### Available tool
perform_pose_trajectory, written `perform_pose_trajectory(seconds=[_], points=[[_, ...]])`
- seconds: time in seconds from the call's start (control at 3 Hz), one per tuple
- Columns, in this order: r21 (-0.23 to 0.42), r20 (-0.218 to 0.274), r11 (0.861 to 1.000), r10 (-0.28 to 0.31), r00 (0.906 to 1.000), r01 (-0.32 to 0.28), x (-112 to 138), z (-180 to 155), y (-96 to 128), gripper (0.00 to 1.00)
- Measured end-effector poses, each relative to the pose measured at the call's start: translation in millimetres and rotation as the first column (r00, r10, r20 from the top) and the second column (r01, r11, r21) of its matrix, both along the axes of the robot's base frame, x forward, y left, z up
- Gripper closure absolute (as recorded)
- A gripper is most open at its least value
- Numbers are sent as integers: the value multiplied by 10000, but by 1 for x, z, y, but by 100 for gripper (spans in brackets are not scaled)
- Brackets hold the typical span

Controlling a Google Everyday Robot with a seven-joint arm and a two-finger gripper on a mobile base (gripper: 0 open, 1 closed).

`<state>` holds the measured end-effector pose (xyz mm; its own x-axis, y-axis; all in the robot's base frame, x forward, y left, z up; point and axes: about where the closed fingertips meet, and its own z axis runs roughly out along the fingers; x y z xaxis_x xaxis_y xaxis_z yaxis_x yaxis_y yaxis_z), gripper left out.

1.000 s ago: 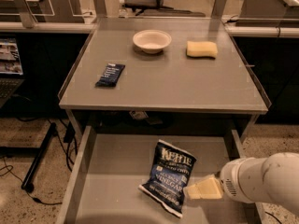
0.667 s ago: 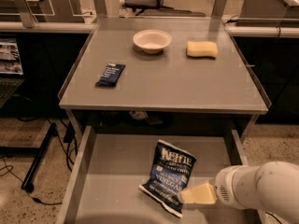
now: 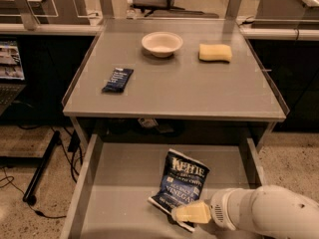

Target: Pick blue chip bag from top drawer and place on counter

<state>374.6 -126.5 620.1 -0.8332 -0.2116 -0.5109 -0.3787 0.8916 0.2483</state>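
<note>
The blue chip bag (image 3: 183,186) lies flat in the open top drawer (image 3: 119,183), right of its middle, white "Kettle" and "Vinegar" lettering facing up. My gripper (image 3: 192,213) reaches in from the lower right on a white arm. Its cream-coloured tip sits over the bag's near right corner, touching or just above it. The counter (image 3: 184,88) is the grey tabletop above the drawer.
On the counter are a small dark blue snack-bar wrapper (image 3: 118,79) at the left, a white bowl (image 3: 162,44) at the back middle and a yellow sponge (image 3: 215,53) at the back right. The drawer has low side walls (image 3: 82,193). A black chair stands behind the table.
My gripper and arm have moved left and a little down, from beside the bag's right edge to over its near right corner. The bag has not moved.
</note>
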Motion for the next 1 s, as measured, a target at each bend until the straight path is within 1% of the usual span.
perform_pose_trajectory(seconds=[0.33,0.67,1.0], points=[[505,341,9981,334,9989,-351,13,1,28,0],[892,774,9922,804,9937,-872,25,9,62,0],[594,846,9913,1126,9900,-1178,24,-2,75,0]])
